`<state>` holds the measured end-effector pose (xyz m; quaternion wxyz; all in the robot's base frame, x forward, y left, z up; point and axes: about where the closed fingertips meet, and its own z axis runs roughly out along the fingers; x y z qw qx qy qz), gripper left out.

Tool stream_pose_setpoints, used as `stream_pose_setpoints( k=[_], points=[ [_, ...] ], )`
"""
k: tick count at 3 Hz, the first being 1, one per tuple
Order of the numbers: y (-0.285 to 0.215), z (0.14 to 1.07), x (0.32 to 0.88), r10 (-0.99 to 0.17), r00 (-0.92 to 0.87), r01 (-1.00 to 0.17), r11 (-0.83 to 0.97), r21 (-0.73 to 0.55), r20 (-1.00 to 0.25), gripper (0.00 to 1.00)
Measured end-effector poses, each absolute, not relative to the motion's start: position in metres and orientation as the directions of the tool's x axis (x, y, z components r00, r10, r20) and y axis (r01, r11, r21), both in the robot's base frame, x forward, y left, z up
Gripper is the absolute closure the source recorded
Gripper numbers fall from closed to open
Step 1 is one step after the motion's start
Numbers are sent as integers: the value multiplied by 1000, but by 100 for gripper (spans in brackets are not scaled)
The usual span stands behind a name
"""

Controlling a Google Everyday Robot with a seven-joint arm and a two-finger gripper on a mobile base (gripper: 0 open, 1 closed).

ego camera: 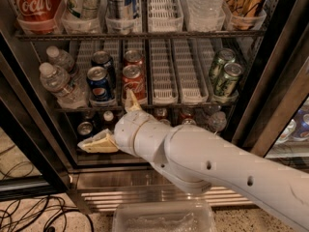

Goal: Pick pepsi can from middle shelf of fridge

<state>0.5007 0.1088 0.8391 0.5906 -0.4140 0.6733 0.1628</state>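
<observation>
Seeing the pepsi can (100, 83): I found it standing tall at the front left of the middle shelf (161, 74), just beside a red can (133, 80).
Gripper (105, 120): it hung just under that shelf, with the can above it.
Fingers (99, 143): spread wide, holding nothing.
Look: a smooth, round, shiny can on white slotted plastic.

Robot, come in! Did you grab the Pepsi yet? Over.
Gripper open, empty, just below middle shelf. Pepsi can upright on it, untouched. Red Coca-Cola can beside it, water bottle other side.
</observation>
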Motion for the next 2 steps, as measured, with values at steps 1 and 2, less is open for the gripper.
stream_pose_setpoints(
  k=[1,2],
  points=[
    [133,822,495,-324,79,-732,623,-276,-943,9],
    [159,812,483,-313,122,-707,639,-304,-942,15]
  ],
)
